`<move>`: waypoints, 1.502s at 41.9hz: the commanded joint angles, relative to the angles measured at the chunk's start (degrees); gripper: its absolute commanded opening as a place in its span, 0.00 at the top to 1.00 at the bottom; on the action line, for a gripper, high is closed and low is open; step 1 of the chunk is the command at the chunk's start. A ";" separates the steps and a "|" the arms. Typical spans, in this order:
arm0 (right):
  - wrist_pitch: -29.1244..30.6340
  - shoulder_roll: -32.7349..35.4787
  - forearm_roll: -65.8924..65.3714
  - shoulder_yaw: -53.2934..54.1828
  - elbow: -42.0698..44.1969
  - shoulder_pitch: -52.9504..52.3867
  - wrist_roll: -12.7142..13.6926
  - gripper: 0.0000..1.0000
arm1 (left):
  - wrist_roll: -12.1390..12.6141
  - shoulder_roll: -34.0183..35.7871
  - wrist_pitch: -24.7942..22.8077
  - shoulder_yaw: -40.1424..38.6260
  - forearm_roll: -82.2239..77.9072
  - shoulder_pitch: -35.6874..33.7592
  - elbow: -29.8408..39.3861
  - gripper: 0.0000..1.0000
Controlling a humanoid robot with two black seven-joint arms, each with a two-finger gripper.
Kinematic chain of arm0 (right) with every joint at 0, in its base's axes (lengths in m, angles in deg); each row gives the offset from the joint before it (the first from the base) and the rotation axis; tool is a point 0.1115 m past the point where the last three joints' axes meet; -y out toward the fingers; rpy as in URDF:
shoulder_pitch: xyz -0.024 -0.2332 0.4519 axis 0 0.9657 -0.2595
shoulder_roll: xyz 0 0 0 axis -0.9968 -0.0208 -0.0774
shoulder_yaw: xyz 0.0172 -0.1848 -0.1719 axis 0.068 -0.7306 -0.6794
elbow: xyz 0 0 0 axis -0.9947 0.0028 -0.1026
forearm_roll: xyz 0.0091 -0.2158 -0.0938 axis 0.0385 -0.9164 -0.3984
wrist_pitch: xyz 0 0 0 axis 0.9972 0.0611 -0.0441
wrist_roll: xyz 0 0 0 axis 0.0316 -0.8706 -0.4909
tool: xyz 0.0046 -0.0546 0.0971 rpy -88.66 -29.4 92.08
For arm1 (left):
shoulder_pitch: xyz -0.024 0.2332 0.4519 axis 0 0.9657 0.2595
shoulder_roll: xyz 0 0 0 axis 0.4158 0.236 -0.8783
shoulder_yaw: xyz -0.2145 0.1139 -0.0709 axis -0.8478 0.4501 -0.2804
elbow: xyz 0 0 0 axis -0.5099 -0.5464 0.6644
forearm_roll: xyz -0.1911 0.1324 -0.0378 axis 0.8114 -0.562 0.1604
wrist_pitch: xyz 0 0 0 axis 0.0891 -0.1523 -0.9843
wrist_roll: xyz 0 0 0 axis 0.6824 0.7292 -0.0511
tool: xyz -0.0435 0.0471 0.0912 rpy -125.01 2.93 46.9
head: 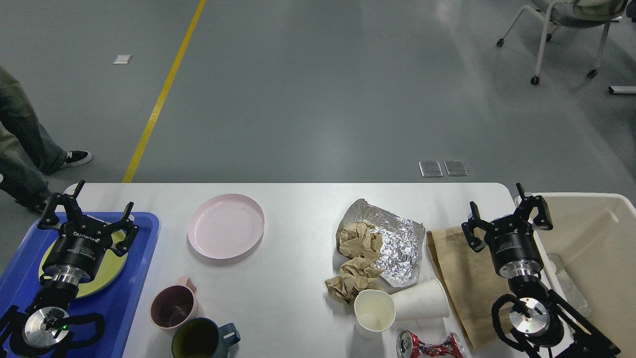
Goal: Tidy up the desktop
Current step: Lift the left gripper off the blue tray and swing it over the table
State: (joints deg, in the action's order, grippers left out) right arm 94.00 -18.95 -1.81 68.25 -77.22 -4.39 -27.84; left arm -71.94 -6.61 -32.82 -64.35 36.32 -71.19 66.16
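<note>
Across the lower half of the frame lies the desktop, white and round-cornered, its load already falling into two camps, which I read as deliberate: crockery toward the left, rubbish toward the right. At lower left my left gripper hangs with its fingers spread and empty over the blue tray, where a yellow-green plate lies beneath the arm; the tray looks like the collection point for dishes. Just right of it, a pink plate sits on the bare desktop, with a pink mug and a dark teal mug below it near the bottom edge. Right of centre, crumpled brown paper rests on and beside a sheet of foil; below them stand an upright paper cup, a tipped cup touching it and a crushed red can. A brown paper bag lies flat under my right gripper, whose fingers are also apart and hold nothing, at the desktop's right edge beside the beige bin, presumably meant for the rubbish. Nearly all the sorting appears undone.
</note>
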 commanded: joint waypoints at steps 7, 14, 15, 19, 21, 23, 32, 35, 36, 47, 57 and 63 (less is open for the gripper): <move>0.00 0.00 0.00 0.00 0.00 0.03 0.00 0.00 | -0.62 0.07 0.15 0.01 0.00 -0.05 -0.01 0.03; 0.00 0.00 0.00 0.00 0.00 0.03 0.00 0.00 | -0.09 0.42 0.15 0.01 0.00 -0.75 -0.01 0.03; 0.00 0.00 0.00 0.00 0.00 0.03 0.00 0.00 | 0.00 0.42 0.15 0.01 0.00 -0.84 -0.01 0.03; 0.00 0.00 0.00 0.00 0.00 0.03 0.00 0.00 | 0.09 0.51 0.15 0.19 -0.09 -1.10 -0.01 0.03; 0.00 0.00 0.00 0.00 0.00 0.03 0.00 0.00 | 0.09 0.86 0.06 0.27 -0.09 -0.75 -0.01 0.03; 0.00 0.00 0.00 0.00 0.00 0.03 0.00 0.00 | 0.09 1.82 -0.38 0.88 -0.27 -0.49 0.08 0.03; 0.00 -0.09 0.00 0.00 0.00 0.03 0.00 0.00 | 0.00 10.96 -1.70 3.70 -0.09 -1.36 -1.50 0.03; 0.00 -0.09 0.00 0.00 0.09 0.03 0.00 0.00 | 0.09 13.51 -2.49 4.23 -0.09 -1.80 -2.47 0.03; 0.00 0.00 0.00 0.00 0.09 0.03 0.00 0.00 | 0.09 14.04 -2.66 4.58 -0.09 -1.89 -2.65 0.03; 0.00 -0.09 0.00 0.00 0.00 0.03 0.00 0.00 | -1.06 24.76 -2.05 20.73 0.52 -9.88 -2.73 0.03; 0.00 0.00 0.00 0.00 0.00 0.03 0.00 0.00 | -0.79 34.87 -2.05 44.28 6.32 -23.67 -2.73 0.03; 0.00 0.00 0.00 0.00 0.00 0.03 0.00 0.00 | -0.44 38.04 -1.87 66.60 7.12 -39.92 -2.82 0.03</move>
State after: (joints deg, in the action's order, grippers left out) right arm 94.00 -18.96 -1.81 68.25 -77.20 -4.36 -27.84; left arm -72.56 29.24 -34.82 -14.44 42.91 -98.83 63.42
